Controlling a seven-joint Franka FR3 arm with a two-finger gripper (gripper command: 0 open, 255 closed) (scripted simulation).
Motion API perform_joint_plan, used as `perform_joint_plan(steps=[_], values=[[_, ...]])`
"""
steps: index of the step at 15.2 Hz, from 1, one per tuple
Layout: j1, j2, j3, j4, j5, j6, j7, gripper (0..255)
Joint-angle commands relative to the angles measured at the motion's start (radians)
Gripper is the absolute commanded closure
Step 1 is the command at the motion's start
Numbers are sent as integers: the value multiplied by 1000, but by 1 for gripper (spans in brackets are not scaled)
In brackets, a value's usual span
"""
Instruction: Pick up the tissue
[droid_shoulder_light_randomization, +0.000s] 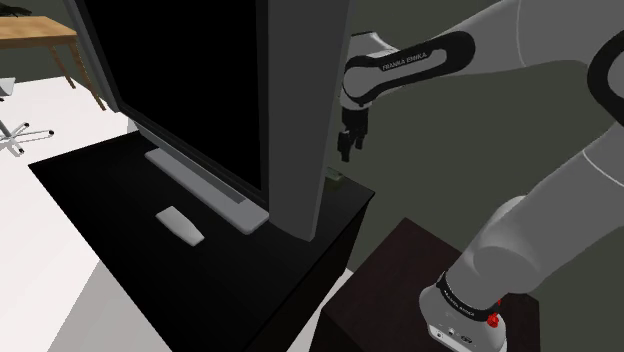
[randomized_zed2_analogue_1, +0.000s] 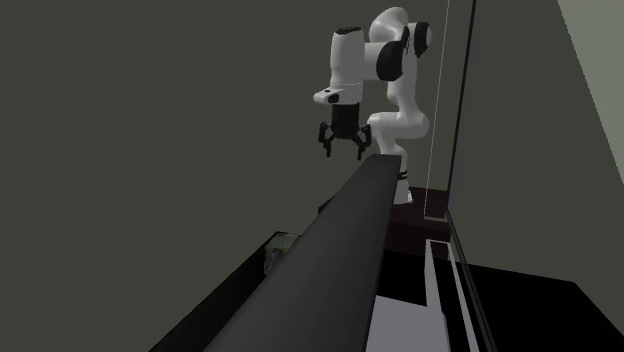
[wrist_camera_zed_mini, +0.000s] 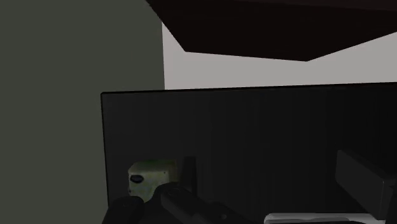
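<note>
Behind the large black flat screen (droid_shoulder_light_randomization: 190, 90), at the back edge of the black tabletop (droid_shoulder_light_randomization: 100, 200), I see the small pale-green tissue box with a dark oval slot (wrist_camera_zed_mini: 151, 178). The jaws hang above it, spread apart and grasping nothing, clear of the box. I judge the task hardly begun: the descent, the clench and the lift are all left to do. By my count there is one tissue box, one screen, one flat grey remote-like slab (droid_shoulder_light_randomization: 180, 225) before the screen, and one white arm (droid_shoulder_light_randomization: 560, 200).

Arm (droid_shoulder_light_randomization: 430, 55) outstretched, hand (randomized_zed2_analogue_1: 342, 152) downward, fingers (randomized_zed2_analogue_1: 324, 146) apart
</note>
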Motion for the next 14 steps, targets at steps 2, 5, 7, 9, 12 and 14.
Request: perform_joint_plan(steps=[2, 5, 7, 9, 12, 14], values=[[-9, 106, -14, 53, 4, 49, -18, 0], [-20, 223, -24, 126, 12, 89, -38, 0], [-27, 301, -30, 180, 19, 110, -52, 0], [-35, 379, -34, 240, 27, 125, -65, 0], [-49, 498, -37, 340, 40, 139, -84, 0], [-60, 578, -38, 414, 49, 142, -96, 0]])
